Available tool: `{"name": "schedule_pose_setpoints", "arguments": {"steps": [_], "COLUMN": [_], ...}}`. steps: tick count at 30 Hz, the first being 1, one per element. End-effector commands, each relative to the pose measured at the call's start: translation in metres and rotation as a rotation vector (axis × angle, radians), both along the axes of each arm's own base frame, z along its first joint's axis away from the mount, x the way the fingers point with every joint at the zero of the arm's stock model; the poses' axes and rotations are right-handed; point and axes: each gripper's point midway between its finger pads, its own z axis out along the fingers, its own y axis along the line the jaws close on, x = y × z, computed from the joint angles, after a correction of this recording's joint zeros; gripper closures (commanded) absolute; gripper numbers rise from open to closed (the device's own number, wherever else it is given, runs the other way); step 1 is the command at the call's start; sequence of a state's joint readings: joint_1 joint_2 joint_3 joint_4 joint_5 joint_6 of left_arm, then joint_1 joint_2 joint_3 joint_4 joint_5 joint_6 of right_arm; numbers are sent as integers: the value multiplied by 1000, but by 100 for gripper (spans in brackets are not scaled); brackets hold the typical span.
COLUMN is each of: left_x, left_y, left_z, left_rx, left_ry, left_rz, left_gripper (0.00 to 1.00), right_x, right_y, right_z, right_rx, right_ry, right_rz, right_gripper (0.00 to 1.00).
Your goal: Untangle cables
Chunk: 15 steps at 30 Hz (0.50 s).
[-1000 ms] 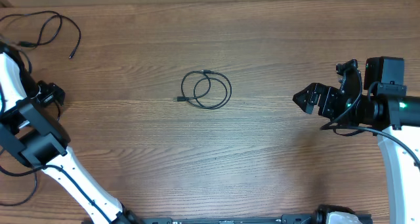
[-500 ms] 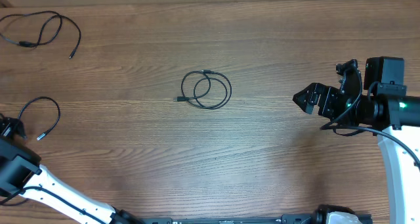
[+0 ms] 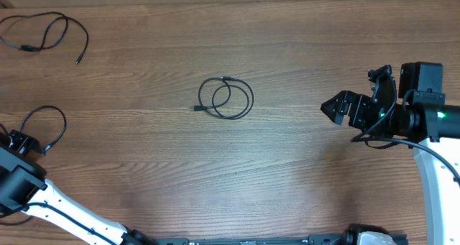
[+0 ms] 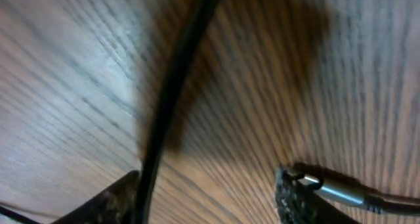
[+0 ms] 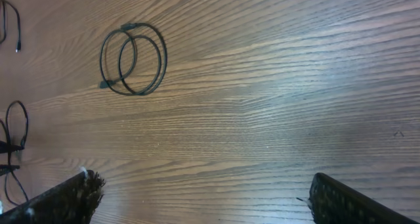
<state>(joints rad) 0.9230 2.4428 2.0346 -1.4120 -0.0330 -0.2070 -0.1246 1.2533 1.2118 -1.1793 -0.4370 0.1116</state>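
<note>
Wood tabletop (image 3: 287,173) carried three separate black cables. The looped cable (image 4: 170,92) lay under the L gripper (image 4: 210,198) at the left edge, a coil (image 3: 251,99) sat at centre, and a loose cable (image 3: 87,38) lay in the far-left corner. L jaws stood part-open, straddling the strand w/ nothing pinched; its plug (image 4: 335,190) sat beside one fingertip. R gripper (image 5: 203,198) was wide open, empty. Judged best: centre strand betw. pads, pinch nr plug, lift w/o dragging loop.

Black cables (image 3: 226,98) on my brown, fine-grained wooden table (image 3: 302,51); my 2 arms (image 3: 72,204) are white with black joints.
</note>
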Motion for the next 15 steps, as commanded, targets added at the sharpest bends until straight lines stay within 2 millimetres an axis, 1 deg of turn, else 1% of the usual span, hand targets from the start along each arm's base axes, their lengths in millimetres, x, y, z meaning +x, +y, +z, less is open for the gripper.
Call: {"name": "schedule_pose_setpoints", "arguments": {"steps": [1, 3, 4, 5, 8, 11, 12, 15], "left_x": [11, 16, 21, 25, 44, 69, 73, 96], "left_y": [-1, -1, 0, 1, 0, -7, -8, -17], "left_z": [9, 9, 8, 8, 6, 5, 5, 4], "left_rx": [20, 27, 37, 43, 70, 93, 97, 117], "left_ry": [-46, -59, -73, -81, -116, -158, -165, -195], "left_rz": [-92, -131, -165, -188, -285, -456, -495, -647], "left_gripper": [48, 64, 76, 83, 95, 96, 96, 96], "right_x": [5, 5, 5, 5, 5, 5, 5, 5], "right_y": [-3, -3, -3, -3, -3, -3, -3, -3], "right_z": [8, 8, 8, 8, 8, 8, 8, 8], "right_rx": [-13, -13, -13, -13, -13, -13, -13, -13], "right_ry": [-27, -27, -27, -27, -27, -27, -27, -27], "right_rz": [-7, -7, -7, -7, -7, -7, -7, -7], "right_gripper": [0, 0, 0, 0, 0, 0, 0, 0]}}
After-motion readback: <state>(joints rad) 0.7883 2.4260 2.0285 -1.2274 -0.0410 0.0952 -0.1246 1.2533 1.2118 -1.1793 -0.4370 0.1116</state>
